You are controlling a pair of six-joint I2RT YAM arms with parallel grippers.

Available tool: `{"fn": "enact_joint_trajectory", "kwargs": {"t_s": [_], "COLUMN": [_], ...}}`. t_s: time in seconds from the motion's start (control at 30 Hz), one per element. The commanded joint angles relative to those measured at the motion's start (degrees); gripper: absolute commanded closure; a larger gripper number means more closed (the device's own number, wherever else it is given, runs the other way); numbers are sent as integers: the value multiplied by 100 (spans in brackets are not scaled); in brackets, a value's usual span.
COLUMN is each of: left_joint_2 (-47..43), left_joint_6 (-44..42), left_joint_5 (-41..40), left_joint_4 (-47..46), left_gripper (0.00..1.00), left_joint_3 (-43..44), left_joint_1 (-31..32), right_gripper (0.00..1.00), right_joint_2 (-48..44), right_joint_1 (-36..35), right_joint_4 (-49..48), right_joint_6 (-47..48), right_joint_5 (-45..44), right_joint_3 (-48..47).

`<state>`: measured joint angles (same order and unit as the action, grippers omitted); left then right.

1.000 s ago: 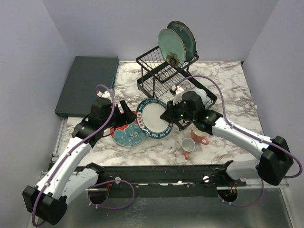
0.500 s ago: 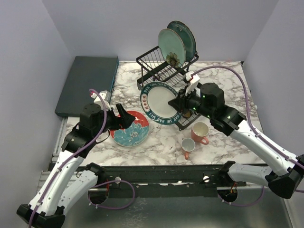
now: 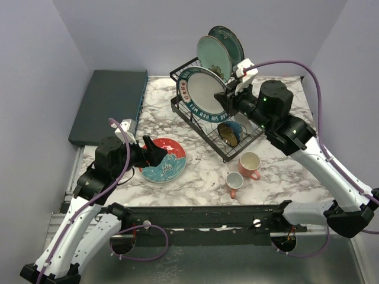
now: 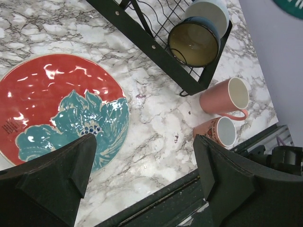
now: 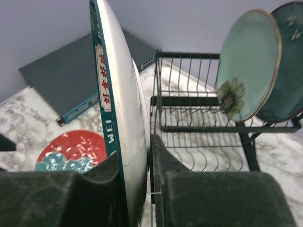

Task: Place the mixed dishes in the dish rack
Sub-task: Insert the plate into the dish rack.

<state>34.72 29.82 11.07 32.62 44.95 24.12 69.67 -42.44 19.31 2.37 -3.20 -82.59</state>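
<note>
Near: my left claw (image 3: 153, 155) hangs spread above the red-and-teal plate (image 3: 164, 161) on the worktop (image 3: 284, 127); two pink mugs (image 3: 249, 165) wait unloaded. Farther: my right claw (image 3: 228, 100), clamped on the white blue-rimmed plate (image 3: 204, 92), has raised it from worktop level to the dish rack (image 4: 142, 40)'s upper tier, so slotting appears next. The rim reads "WEI" below Chinese characters.

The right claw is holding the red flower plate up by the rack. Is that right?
Not quite. The right claw is holding the white plate with the blue rim up by the rack. The red flower plate lies flat on the table, as the top view shows.
</note>
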Motion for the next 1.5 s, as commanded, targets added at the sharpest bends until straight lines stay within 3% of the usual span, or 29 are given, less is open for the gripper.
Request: {"fn": "enact_joint_trajectory", "kwargs": {"t_s": [0.0,0.23,0.53,1.07,1.47], "left_joint_2": [-125,-172,-248,-285,-269], "left_joint_6": [-107,-91,-89,-98,-100], "left_joint_5": [-9,10,-40,-61,-61], "left_joint_4": [-114,-129,-129,-138,-138], "left_gripper": [8,8,7,6,6], "left_joint_3": [-105,-134,-144,-153,-153], "left_joint_1": [5,9,13,5,6], "right_gripper": [100,100,100,100,100], "right_joint_2": [270,668,1456,2140,2626], "right_joint_1": [-46,-10,262,1171,1308], "right_joint_4": [-710,-1658,-1814,-2141,-2198], "right_joint_6": [930,1923,2395,2064,1842], "right_joint_5": [-497,-751,-518,276,637], "right_joint_3": [-475,-790,-1653,-1851,-2026]}}
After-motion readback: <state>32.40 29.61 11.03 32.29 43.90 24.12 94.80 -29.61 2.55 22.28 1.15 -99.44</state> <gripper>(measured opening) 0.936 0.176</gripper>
